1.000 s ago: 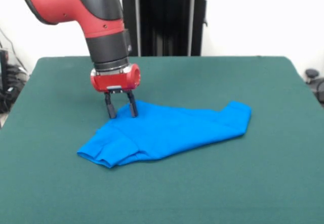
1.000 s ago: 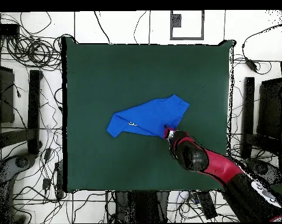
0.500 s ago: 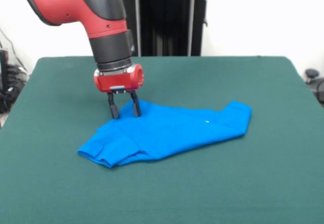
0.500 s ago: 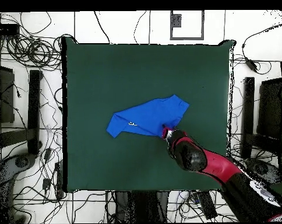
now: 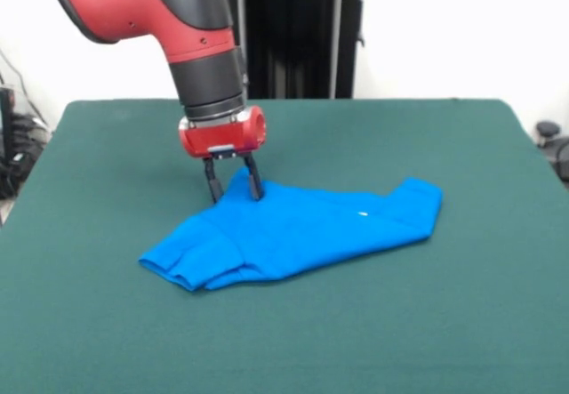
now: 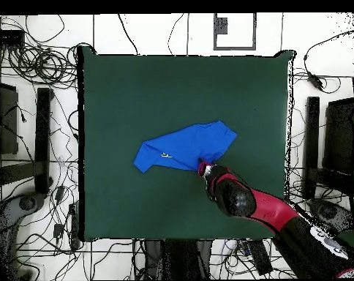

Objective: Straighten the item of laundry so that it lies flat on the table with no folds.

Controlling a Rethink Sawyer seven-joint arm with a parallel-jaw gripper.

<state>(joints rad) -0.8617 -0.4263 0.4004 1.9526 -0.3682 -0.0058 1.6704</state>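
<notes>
Shifted sideways along the blue T-shirt (image 5: 293,229), end effector (image 5: 234,183) now straddles a raised cloth peak at its far edge; shirt still folded on worktop (image 5: 462,323).

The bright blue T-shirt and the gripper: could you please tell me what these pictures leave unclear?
- Bright blue T-shirt: its print, both views; folds leave only a white speck showing.
- Black-fingered gripper: grip on the cloth, front view; a raised fold hides the tips.
- Same gripper, overhead view: the red arm covers it.
</notes>
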